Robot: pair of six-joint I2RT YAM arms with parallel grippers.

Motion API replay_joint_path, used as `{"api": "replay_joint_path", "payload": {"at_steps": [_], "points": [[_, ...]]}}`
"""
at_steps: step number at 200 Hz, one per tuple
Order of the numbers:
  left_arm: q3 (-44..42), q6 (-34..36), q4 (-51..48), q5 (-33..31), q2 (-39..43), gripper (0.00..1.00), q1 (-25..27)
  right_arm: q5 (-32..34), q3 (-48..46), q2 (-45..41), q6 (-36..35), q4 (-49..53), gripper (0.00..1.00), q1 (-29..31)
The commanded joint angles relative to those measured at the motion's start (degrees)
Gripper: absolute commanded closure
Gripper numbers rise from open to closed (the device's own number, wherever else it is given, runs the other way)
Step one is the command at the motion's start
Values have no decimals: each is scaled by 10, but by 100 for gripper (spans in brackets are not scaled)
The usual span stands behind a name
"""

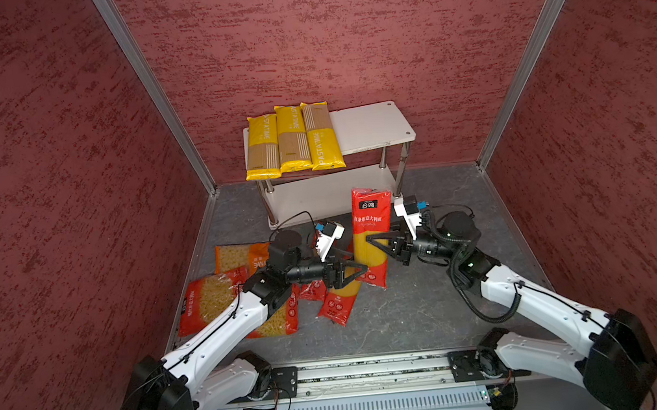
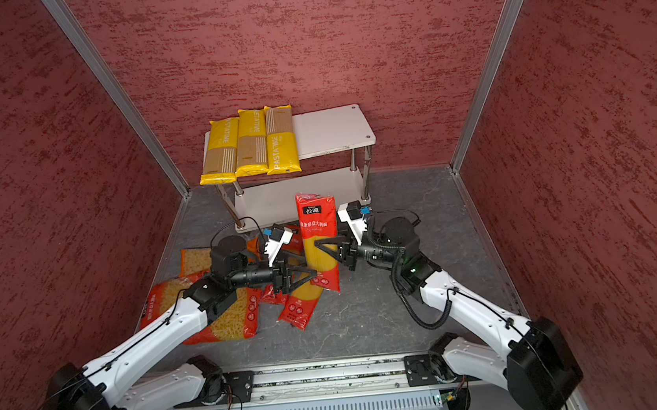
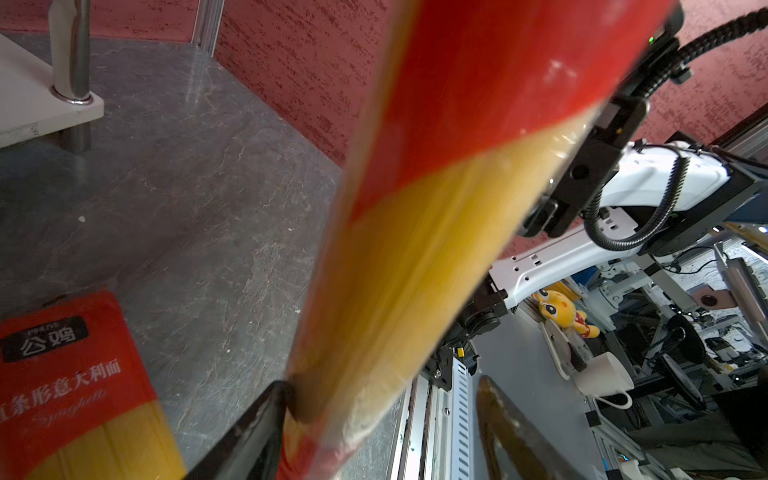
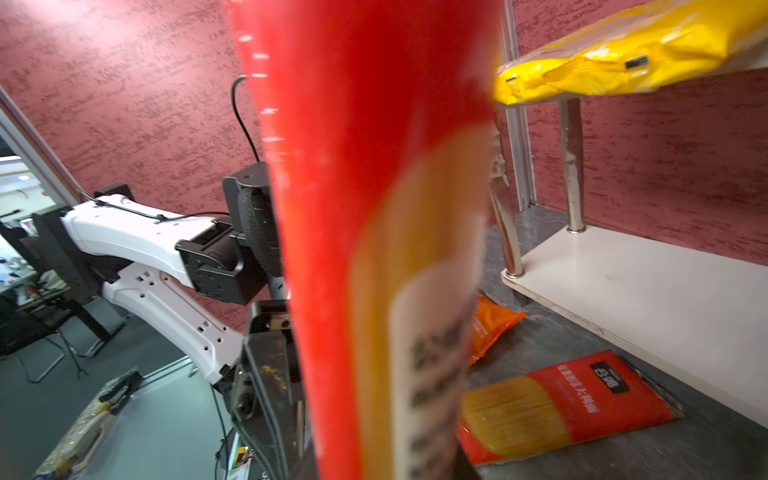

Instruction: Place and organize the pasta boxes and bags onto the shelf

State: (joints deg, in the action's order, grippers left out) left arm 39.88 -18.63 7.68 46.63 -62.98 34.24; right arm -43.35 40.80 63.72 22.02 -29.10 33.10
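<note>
A long red spaghetti bag (image 1: 372, 226) (image 2: 318, 231) stands upright in front of the shelf (image 1: 372, 125). My right gripper (image 1: 378, 246) is shut on its yellow middle. The left gripper (image 1: 356, 271) (image 3: 380, 384) is open at the bag's lower part (image 3: 436, 208): one finger touches the bag and a gap shows at the other. Three yellow spaghetti packs (image 1: 294, 139) lie side by side on the left of the top board. Another red spaghetti bag (image 1: 338, 303) (image 4: 573, 403) lies on the floor. Short-pasta bags (image 1: 208, 295) (image 1: 237, 258) lie at the left, partly under the left arm.
Red walls with aluminium corner posts (image 1: 151, 91) close in the grey floor (image 1: 431, 307) on three sides. The shelf's lower board (image 1: 318, 199) is bare, as is the right half of the top board. The arms' base rail (image 1: 376, 374) runs along the front edge.
</note>
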Motion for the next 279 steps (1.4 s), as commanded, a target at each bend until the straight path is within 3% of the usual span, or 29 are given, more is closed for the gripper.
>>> {"api": "replay_joint_path", "payload": {"at_steps": [1,29,50,86,106,142,191,241,279], "points": [[9,-31,101,24,-9,32,17,-65,38,0,72,-139,100,2],[14,-27,95,23,-13,40,15,-87,49,3,94,-140,100,2],[26,-29,97,32,-21,51,12,-96,58,6,106,-136,100,2],[49,-36,98,39,-44,63,35,-78,79,21,124,-107,98,2],[48,-63,125,29,-54,78,41,-65,73,24,126,-112,83,2],[46,-117,164,1,-57,92,41,-22,47,0,96,-104,57,1],[50,-186,230,-75,-44,100,38,161,-29,-70,85,-37,40,-16],[104,-243,214,-210,-44,100,31,287,-117,-178,173,-30,42,-15],[180,-244,205,-299,-76,100,53,389,-157,-211,237,-46,40,54]]}}
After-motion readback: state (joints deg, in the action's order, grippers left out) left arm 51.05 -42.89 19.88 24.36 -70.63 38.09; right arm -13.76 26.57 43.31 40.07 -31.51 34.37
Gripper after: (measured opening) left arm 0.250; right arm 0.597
